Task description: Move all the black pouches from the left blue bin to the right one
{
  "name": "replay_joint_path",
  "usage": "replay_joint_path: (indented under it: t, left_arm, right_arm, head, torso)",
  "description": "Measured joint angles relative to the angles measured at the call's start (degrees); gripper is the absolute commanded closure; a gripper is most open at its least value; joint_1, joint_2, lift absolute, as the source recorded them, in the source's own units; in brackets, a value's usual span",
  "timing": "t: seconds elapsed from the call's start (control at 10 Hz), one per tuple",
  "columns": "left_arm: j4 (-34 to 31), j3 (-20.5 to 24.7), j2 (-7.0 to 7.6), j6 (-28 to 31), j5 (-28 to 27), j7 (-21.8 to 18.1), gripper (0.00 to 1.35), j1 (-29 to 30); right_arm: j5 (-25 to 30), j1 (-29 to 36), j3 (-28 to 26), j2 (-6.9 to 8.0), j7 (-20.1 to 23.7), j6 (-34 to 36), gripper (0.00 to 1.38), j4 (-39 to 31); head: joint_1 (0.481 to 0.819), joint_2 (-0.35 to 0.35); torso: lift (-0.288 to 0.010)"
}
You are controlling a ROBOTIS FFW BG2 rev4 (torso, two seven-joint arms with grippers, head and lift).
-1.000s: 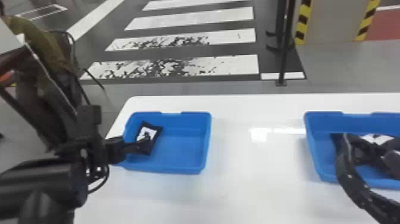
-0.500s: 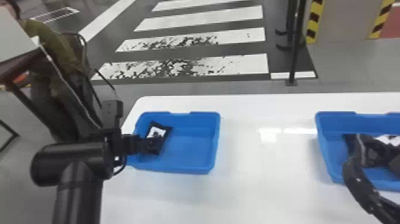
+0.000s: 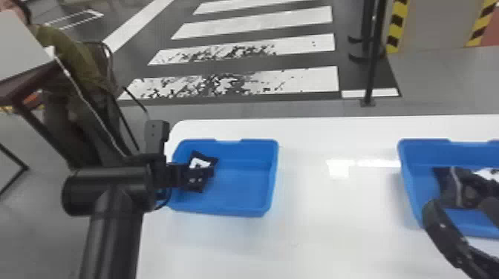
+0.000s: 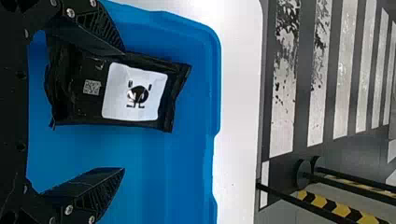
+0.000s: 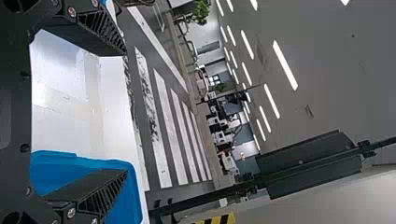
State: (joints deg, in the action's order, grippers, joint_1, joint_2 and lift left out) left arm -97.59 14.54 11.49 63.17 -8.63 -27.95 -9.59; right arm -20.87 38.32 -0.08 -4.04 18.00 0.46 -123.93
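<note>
The black pouch [image 4: 93, 105] I'm over lies in the left blue bin [image 3: 237, 214], near its left side. It's a slightly puffed, glossy packet with crimped edges and a white label [image 4: 159, 95] bearing a round black figure; beside the label sits a small square code [image 4: 92, 87].

My left end effector [image 3: 206, 173] reaches over that bin from its left side. In the left wrist view its two ribbed fingers stand wide apart, clenching nothing, one over the pouch's long edge; whether it touches, I can't tell.

The head view shows me both bins on the white desk [image 3: 312, 241]. In the right one [image 3: 404, 174] there's dark material with a white patch [image 3: 489, 173], partly covered by my right end effector [image 3: 466, 191]. The right wrist view shows that effector's fingers spread and empty, one over blue bin, the other over desk, and adds ceiling lights [image 5: 285, 65] and a green plant [image 5: 201, 11] farther off.
</note>
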Motion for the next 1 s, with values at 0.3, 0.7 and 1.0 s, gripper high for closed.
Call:
replay_joint_path:
  t: [0.3, 0.7, 1.0]
  left_arm:
    - [3.21, 0.28, -0.21, 0.41, -0.4, 0.0, 0.16, -1.08]
    - [5.96, 0.62, -0.41, 1.21, -2.01, 0.01, 0.84, -2.36]
    - [6.5, 1.05, -0.5, 1.06, -3.16, -0.31, 1.22, -2.06]
  right_arm:
    - [-1.09, -0.47, 0.42, 0.0, 0.28, 0.71, 0.13, 0.53]
    - [-2.01, -0.5, 0.54, 0.0, 0.46, 1.58, 0.14, 1.04]
    - [-2.93, -0.5, 0.54, 0.0, 0.61, 2.17, 0.16, 1.47]
  head:
    - [0.695, 0.273]
    - [0.695, 0.287]
    - [0.695, 0.296]
  torso:
    - [-0.14]
    - [-0.14]
    - [-0.14]
